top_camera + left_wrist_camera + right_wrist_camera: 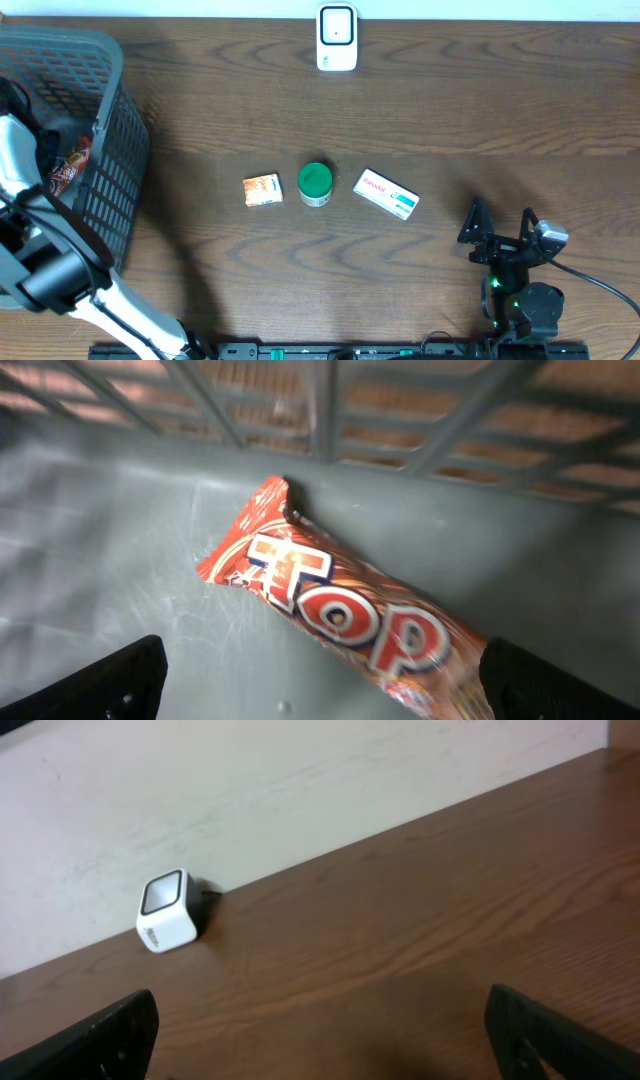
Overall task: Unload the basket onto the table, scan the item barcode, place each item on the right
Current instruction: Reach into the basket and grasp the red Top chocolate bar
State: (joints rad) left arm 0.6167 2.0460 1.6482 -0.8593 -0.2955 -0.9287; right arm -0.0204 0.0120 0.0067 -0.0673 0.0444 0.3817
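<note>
Hanging inside the basket (112, 150) at the left edge of the table (450, 120), the left gripper (325, 678) has its fingers spread wide, nothing between them, above the red snack bar (340, 610), which lies flat on the basket floor beside the wall. Right gripper (503, 225), likewise wide and empty, sits near the table's near right corner; the scanner (337, 38) stands at the far edge. Likely hazard: the glossy wrapper slipping or crumpling under a pinch, or snagging the lattice wall on the lift.

L arm (130, 312) white, blk joints; R arm (527, 305) blk, green LEDs (496, 285).
</note>
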